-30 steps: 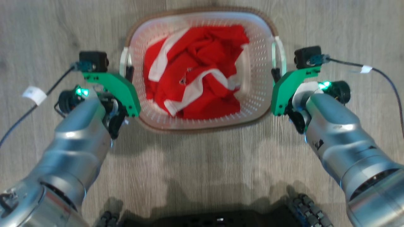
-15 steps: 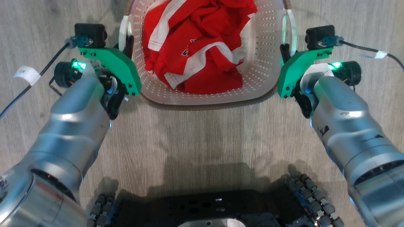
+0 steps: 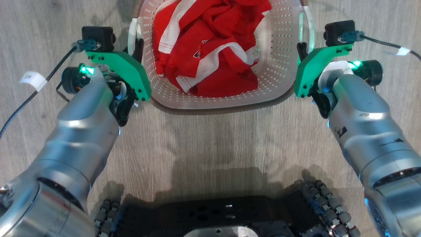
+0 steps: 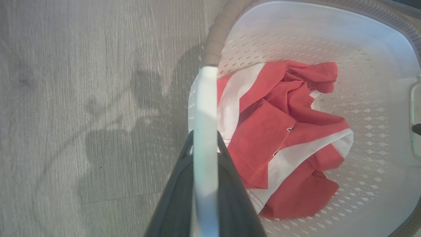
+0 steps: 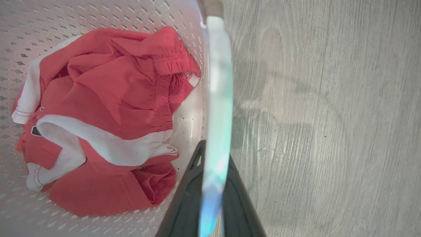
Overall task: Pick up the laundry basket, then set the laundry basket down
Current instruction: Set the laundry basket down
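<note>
The white perforated laundry basket (image 3: 276, 59) with its brown rim hangs between my arms above the wood floor, its far end cut off by the head view's top edge. A crumpled red and white garment (image 3: 210, 49) lies inside. My left gripper (image 3: 137, 46) is shut on the basket's left white handle (image 4: 204, 131). My right gripper (image 3: 300, 49) is shut on the right white handle (image 5: 217, 108). In each wrist view the handle runs up between the dark fingers (image 4: 230, 184), with the basket interior (image 5: 98, 19) beside it.
Grey wood-plank floor (image 3: 210, 141) lies all round. My black wheeled base (image 3: 223, 217) fills the bottom of the head view. Black camera cables (image 3: 33, 95) trail off both wrists. Shadows of the arms fall on the floor (image 4: 125, 131).
The basket and both grippers have shifted up the head view since a second ago, and more of my base has come into view; the whole picture has shifted. Both grips are unchanged.
</note>
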